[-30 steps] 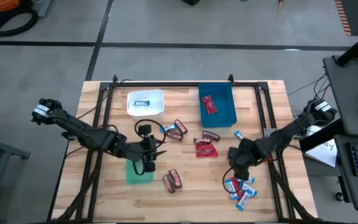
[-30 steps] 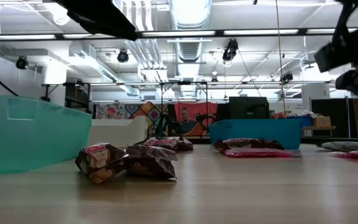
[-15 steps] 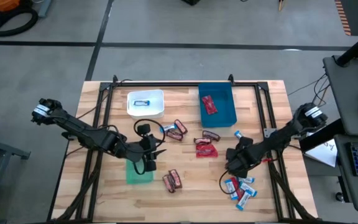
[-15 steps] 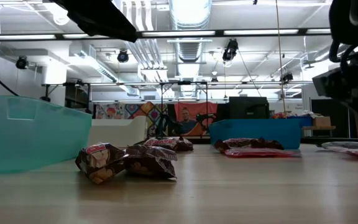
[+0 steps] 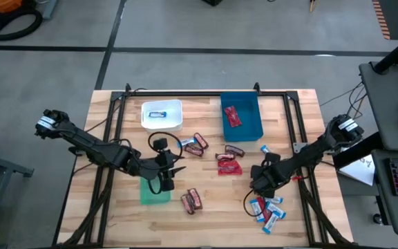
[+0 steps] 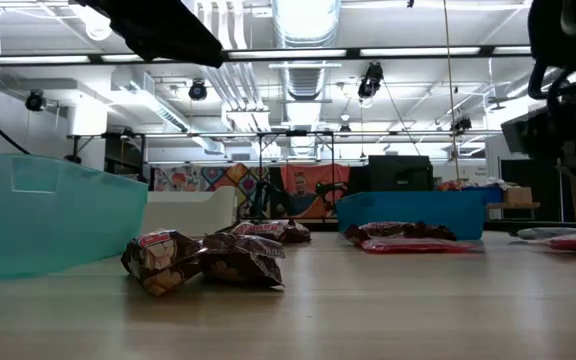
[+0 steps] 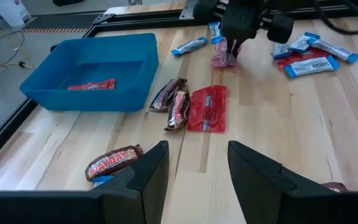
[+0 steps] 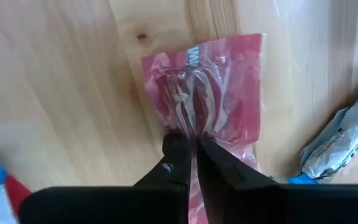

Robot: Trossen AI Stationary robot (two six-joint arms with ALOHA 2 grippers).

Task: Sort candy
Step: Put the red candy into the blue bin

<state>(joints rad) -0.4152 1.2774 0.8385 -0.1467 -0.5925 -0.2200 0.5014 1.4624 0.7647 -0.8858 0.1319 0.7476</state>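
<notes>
- My right gripper has its fingers pinched shut on one red packet. It sits on the table at about 4 o'clock of the board, beside the blue-and-white bars.
- My grip takes only a fold of crinkly wrapper near the middle. I judge the film could tear or slide out on the lift, since the sweets inside hang loose.
- The packet's far end seems to rest on the wood. If I drag instead of lifting, it may catch and twist out of the pinch.
- One blue-and-white bar lies just beside the packet. A low sweep could knock it along.
- The blue bin, at 1 o'clock, already holds a red packet, so I take it as the goal. Its near wall stands between me and the inside. Too low a carry would hit the rim.
- Another red packet and two brown bars lie between me and that bin. A dropped packet would land among them.
- My left gripper hovers with fingers apart over the green bin at 7 o'clock, well apart from me.
- The white bin at 11 o'clock holds one blue-and-white bar. Brown bars lie at 6 o'clock.
</notes>
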